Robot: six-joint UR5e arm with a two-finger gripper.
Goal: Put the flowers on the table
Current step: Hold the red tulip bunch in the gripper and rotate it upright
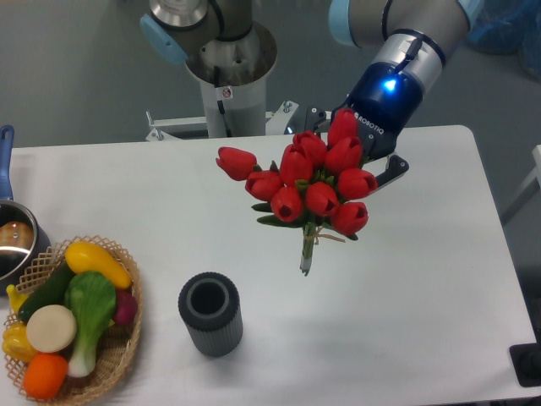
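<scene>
While the white table fills most of the frame from left edge to right edge, the arm enters from the top right and slants down toward centre. Its base column stands at top centre, behind the table's far edge.

The gripper, w/ a blue-lit wrist, sits at upper right of centre, mostly hidden behind the blooms. 1 dark finger shows at the right of the bunch; the jaws' gap can't be read, but they clamp the flowers.

The flowers, approx 10 red tulip buds w/ green leaves, are at centre frame, buds up toward the gripper, thin stems pointing down to a tip at mid-frame. Whether the stem tip touches the table can't be told.

At lower left, a wicker basket holds toy vegetables. A dark grey ribbed vase stands upright at bottom centre-left, well apart from the stems, just right of the basket. A pot w/ a blue handle pokes in at the left edge.
</scene>
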